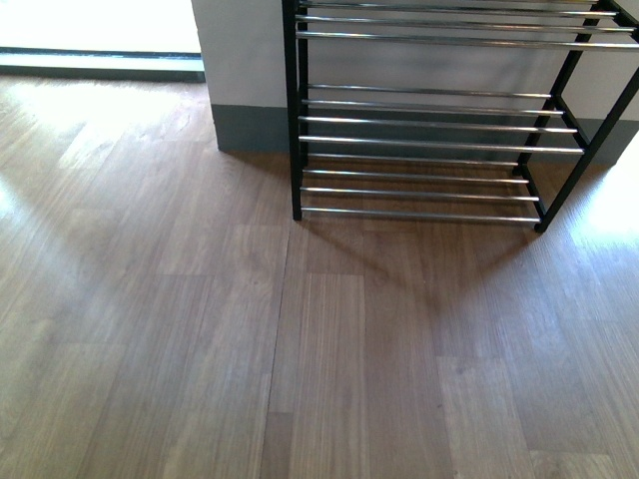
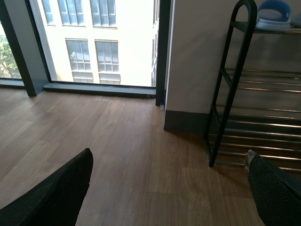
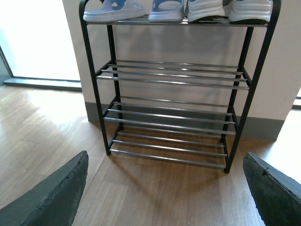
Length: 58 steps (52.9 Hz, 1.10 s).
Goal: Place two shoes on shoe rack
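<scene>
With the sneakers and sandals resting on the top tier of the shoe rack, at 12 o'clock, the left hand and right hand are hanging spread apart, holding nothing, and are clearing the frame.

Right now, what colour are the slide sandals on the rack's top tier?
Pale blue rubber slide sandals, clearest in the right wrist view.
</scene>
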Motion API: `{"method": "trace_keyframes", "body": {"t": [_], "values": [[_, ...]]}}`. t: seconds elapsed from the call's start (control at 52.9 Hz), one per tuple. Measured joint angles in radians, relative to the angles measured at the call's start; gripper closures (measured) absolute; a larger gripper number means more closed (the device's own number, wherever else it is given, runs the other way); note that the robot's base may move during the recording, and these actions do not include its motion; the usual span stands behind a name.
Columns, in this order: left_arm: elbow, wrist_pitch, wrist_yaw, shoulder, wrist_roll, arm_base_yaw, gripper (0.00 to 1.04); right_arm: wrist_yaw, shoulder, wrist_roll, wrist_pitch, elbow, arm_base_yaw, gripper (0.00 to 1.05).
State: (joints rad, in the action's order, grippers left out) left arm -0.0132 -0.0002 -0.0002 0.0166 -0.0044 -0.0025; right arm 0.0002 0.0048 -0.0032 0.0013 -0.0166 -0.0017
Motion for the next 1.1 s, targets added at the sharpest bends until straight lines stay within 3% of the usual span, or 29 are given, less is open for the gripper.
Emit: {"method": "trace_keyframes", "body": {"t": [1.097], "values": [[0.000, 0.000, 0.000, 0.000, 0.000, 0.000, 0.09, 0.001, 0.000, 0.000, -0.001, 0.000, 0.000, 0.09]]}}
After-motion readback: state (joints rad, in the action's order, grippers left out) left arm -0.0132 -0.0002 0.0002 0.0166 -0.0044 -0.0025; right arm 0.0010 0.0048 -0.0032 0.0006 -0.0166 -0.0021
